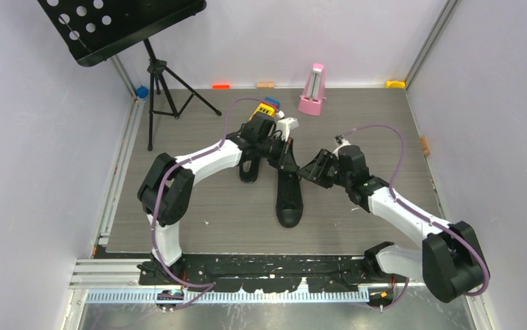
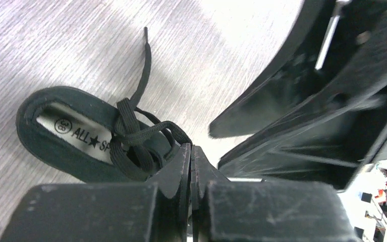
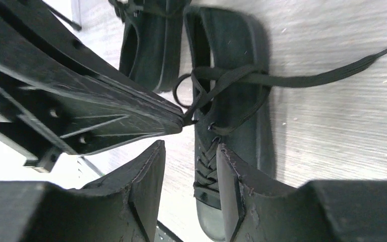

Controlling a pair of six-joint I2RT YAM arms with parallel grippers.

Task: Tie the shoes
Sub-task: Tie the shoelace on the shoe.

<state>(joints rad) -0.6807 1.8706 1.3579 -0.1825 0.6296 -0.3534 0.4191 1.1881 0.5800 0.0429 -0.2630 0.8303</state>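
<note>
Two black shoes lie on the grey mat. One shoe (image 1: 249, 170) sits partly under my left arm. The other shoe (image 1: 289, 201) lies in the middle, toe toward the arms, and shows in the right wrist view (image 3: 234, 116). My left gripper (image 1: 286, 163) is over its opening, shut (image 2: 191, 151) on a loop of its black lace (image 3: 194, 96). The grey insole (image 2: 75, 133) and crossed laces (image 2: 130, 138) show beside it. A free lace end (image 3: 332, 75) trails across the mat. My right gripper (image 1: 313, 172) is open (image 3: 190, 151) and empty, just right of the left one, above the shoe's eyelets.
A pink metronome (image 1: 312, 91) stands at the back. A yellow and blue block (image 1: 266, 110) lies behind the left arm. A black music stand (image 1: 152, 82) rises at the back left. Pale walls close in both sides.
</note>
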